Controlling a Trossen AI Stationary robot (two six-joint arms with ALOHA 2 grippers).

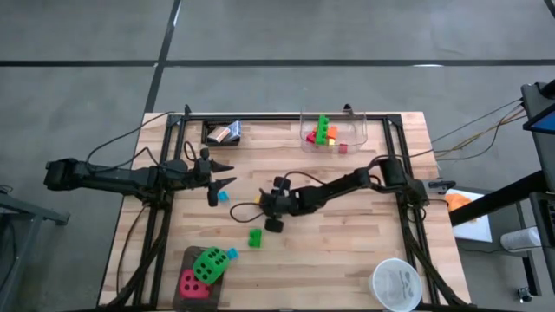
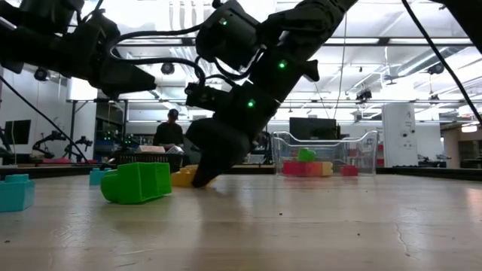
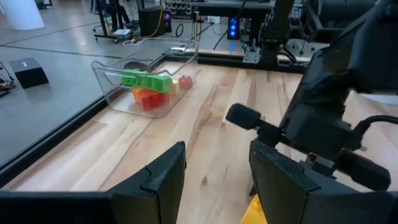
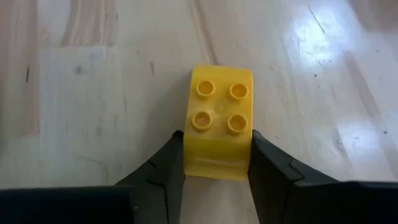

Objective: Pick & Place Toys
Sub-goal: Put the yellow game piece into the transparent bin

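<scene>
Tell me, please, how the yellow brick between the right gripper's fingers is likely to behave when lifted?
The yellow brick looks like rigid moulded plastic, so it should hold its shape. Its glossy side walls could slip, though the right gripper has its fingers flat against both sides. It is probably light, and its blocky shape will not roll.

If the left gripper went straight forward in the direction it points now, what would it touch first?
Most likely the right arm: it stands directly ahead of the open left gripper and partly blocks the way. A yellow brick lies low between the fingers and may be met sooner; the depth is unclear. The clear tub lies off to one side.
</scene>
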